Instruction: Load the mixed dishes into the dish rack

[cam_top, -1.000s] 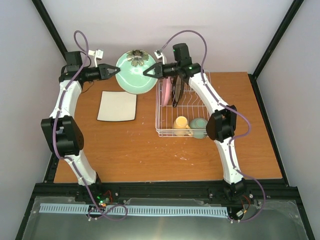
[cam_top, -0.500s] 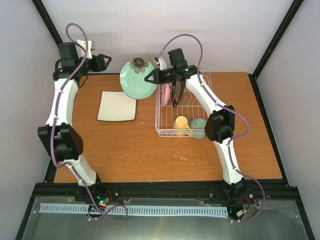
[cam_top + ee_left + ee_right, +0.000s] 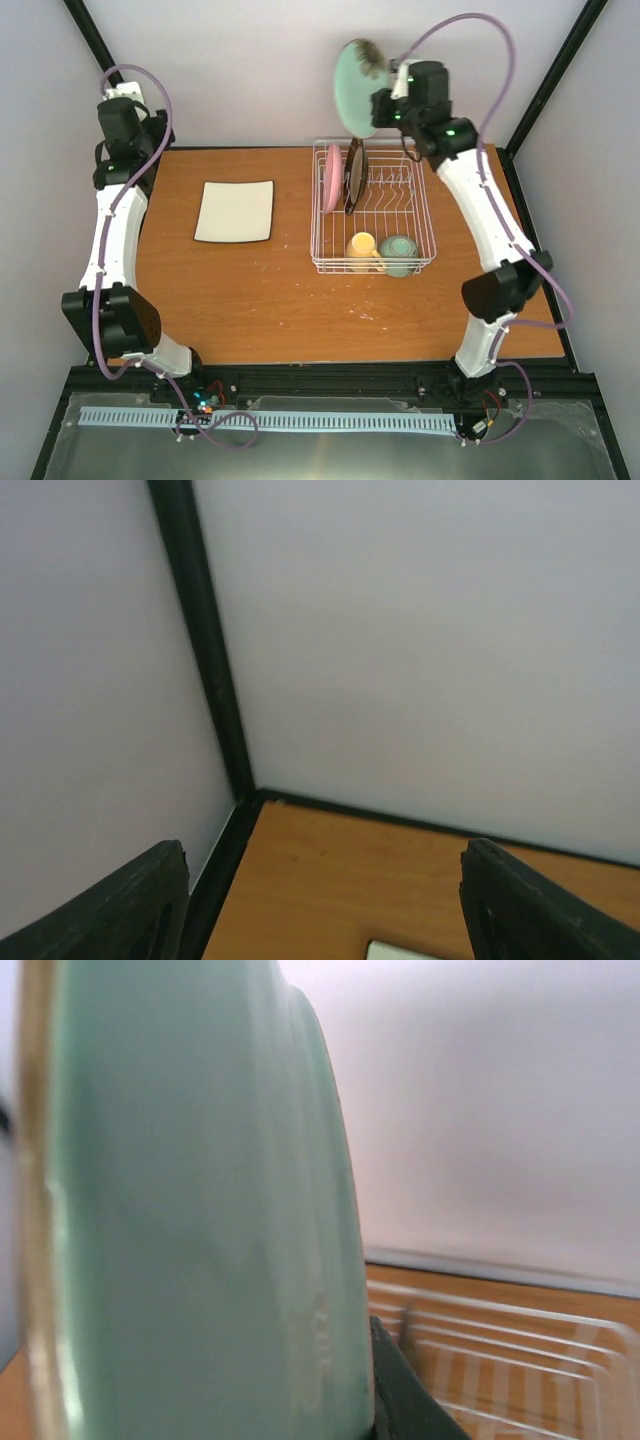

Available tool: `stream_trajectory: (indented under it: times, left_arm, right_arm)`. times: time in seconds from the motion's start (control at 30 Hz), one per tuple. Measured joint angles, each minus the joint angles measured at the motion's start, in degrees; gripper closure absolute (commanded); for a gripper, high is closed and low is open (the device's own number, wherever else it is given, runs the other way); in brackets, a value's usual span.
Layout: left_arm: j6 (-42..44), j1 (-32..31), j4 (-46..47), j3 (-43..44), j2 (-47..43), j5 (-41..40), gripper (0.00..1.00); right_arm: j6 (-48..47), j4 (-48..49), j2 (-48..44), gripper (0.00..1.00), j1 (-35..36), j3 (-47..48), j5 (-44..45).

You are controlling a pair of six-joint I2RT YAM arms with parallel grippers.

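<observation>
Top external: vs 1 s ago, L arm has let go of the round mint-green plate w/ dark flower mark [image 3: 355, 72] and pulled back far-left. R gripper [image 3: 383, 106] now carries it alone, edge-up, above far end of white wire dish rack [image 3: 428, 215]. Handover done, slotting next imo. L gripper [image 3: 322, 865] fingers wide, empty. R fingers clamped on plate.

Rack contents:
- pink round plate [image 3: 331, 180] + black-rimmed plate [image 3: 352, 178], upright in prongs
- yellow handled mug [image 3: 361, 246] + small pale-green bowl [image 3: 398, 252], near end

Square off-white plate [image 3: 235, 211] flat on wooden counter [image 3: 260, 300], left of rack.

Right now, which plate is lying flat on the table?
The square off-white plate, lying left of the dish rack. The pink plate and black-rimmed plate stand in the rack, and the mint-green plate is held up by the right gripper.
</observation>
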Motion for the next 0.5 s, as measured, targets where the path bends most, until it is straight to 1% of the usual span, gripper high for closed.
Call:
stream_trajectory:
  times: [0.03,0.1,0.2,0.27,0.4,0.5]
  left_arm:
    - [0.0,0.5,0.1,-1.2,0.2,-0.9,0.25]
    - [0.0,1.8,0.3,-3.7,0.5,-1.8,0.25]
    - [-0.1,3.8,2.1,-8.1,0.5,-1.8,0.25]
    - [-0.1,4.7,4.3,-11.9,0.4,-1.7,0.27]
    - [-0.2,5.5,6.4,-18.0,0.5,-1.0,0.28]
    - [-0.4,5.5,7.0,-18.9,0.6,0.2,0.29]
  right_arm:
    - [0.0,0.3,-2.8,0.97,-1.4,-1.8,3.2]
    - [0.5,-0.3,-5.4,0.97,-3.9,-3.4,7.0]
    - [2.1,-1.9,-7.5,0.97,-8.0,-6.8,11.4]
    - [3.3,-2.7,-8.4,0.97,-10.1,-12.1,14.2]
    - [5.4,-7.7,-7.8,0.97,-10.4,-21.3,16.1]
    - [6.3,-11.4,-6.8,0.97,-9.7,-25.5,15.5]
